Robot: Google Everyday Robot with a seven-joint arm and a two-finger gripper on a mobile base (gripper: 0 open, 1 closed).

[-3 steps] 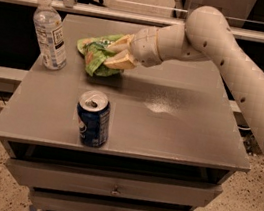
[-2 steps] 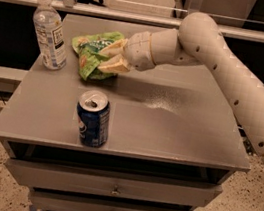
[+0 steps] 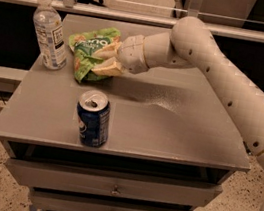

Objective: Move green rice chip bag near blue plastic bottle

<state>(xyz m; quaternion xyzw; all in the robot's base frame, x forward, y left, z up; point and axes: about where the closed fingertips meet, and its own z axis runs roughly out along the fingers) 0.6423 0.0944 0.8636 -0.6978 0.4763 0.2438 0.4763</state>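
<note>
The green rice chip bag (image 3: 87, 49) is crinkled and has my gripper at its right side, the pale fingers letting go of it. The bag sits low over the far left of the grey table top (image 3: 170, 119). The blue plastic bottle (image 3: 49, 31), clear with a white cap and a white label, stands upright just left of the bag, a small gap between them. My white arm (image 3: 220, 67) reaches in from the right.
A blue soda can (image 3: 92, 118) stands upright, opened, near the table's front left. The table has drawers below (image 3: 115, 188). A metal rail (image 3: 137, 17) runs behind the table's far edge.
My gripper has carried the green bag leftward, closer to the bottle. The bottle and the can have not moved.
</note>
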